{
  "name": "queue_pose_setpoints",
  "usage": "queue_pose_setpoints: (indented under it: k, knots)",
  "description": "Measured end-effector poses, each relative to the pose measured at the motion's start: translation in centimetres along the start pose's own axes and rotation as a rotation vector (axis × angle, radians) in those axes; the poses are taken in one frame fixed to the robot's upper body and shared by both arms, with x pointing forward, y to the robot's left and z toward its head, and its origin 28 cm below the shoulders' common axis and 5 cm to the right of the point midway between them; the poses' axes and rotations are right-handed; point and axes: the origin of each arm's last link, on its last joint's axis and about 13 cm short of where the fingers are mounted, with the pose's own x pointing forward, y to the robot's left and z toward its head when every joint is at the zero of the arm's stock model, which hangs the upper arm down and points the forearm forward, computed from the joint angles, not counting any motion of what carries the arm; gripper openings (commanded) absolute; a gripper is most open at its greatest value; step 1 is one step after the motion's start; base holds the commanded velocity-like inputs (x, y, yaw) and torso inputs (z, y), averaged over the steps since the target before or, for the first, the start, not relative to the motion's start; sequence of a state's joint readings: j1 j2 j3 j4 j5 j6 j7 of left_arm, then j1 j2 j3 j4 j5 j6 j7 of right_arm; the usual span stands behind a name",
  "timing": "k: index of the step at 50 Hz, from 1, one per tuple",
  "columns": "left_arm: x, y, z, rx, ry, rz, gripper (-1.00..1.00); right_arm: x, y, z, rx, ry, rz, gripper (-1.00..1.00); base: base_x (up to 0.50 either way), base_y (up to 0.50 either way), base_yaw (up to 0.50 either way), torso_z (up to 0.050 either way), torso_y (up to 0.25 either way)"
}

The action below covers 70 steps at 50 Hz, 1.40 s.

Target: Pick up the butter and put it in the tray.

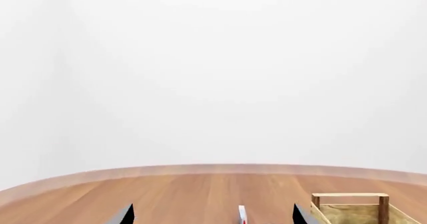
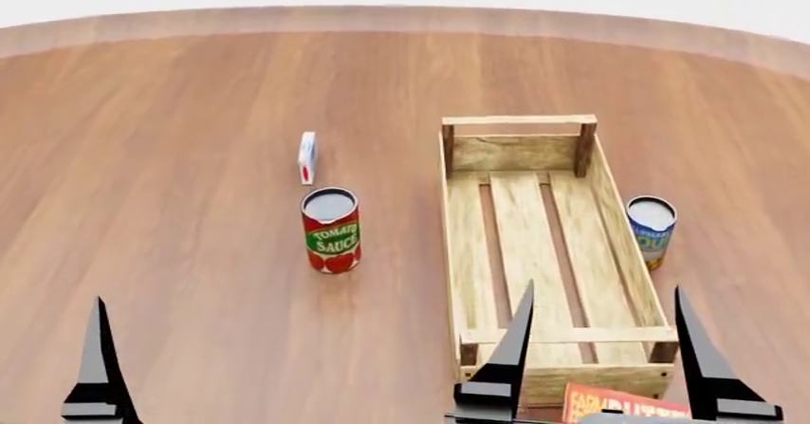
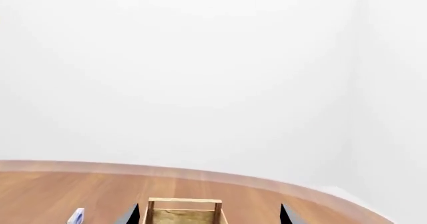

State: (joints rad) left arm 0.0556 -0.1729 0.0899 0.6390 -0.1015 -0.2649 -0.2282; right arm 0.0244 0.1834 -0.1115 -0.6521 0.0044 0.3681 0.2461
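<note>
The butter (image 2: 627, 407), a red-orange carton with white lettering, shows only partly at the bottom edge of the head view, on the table just before the tray's near end. The tray (image 2: 452, 234) of pale wooden slats lies lengthwise at centre right; its far end also shows in the left wrist view (image 1: 350, 198) and the right wrist view (image 3: 185, 202). My right gripper (image 2: 605, 348) is open and empty, its dark fingers spread above the butter and the tray's near end. My left gripper (image 1: 213, 215) is open and empty; one finger (image 2: 98, 367) shows at lower left.
A tomato sauce can (image 2: 332, 230) stands left of the tray. A tiny white-blue-red carton (image 2: 306, 156) stands behind it and shows in the left wrist view (image 1: 242, 214). A blue-labelled can (image 2: 651, 230) stands against the tray's right side. The round wooden table's edge (image 2: 379, 16) curves behind.
</note>
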Motion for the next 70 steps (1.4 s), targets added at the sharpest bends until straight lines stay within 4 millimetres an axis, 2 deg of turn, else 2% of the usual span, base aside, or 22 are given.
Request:
queue_pose_setpoints:
  k: [23,31,46,70]
  knots:
    - [0.02,0.04,-0.03,-0.007,0.006,-0.001,1.0,-0.02,0.13,-0.38,0.01,0.012,0.008,1.0,0.5,0.0,0.0,0.0,0.001]
    - [0.05,0.06,-0.03,-0.01,0.007,-0.001,1.0,-0.18,0.19,-0.36,0.05,-0.002,0.033,1.0,0.04,-0.02,0.0,0.0,0.001]
    - [0.01,0.12,0.1,-0.012,0.005,0.002,1.0,-0.44,0.3,-0.29,0.121,-0.019,0.074,1.0,0.0,-0.5,0.0,0.0,0.0]
    - [0.01,0.16,0.08,-0.012,0.009,0.006,1.0,-0.53,0.37,-0.4,0.136,-0.019,0.091,1.0,0.0,-0.48,0.0,0.0,0.0]
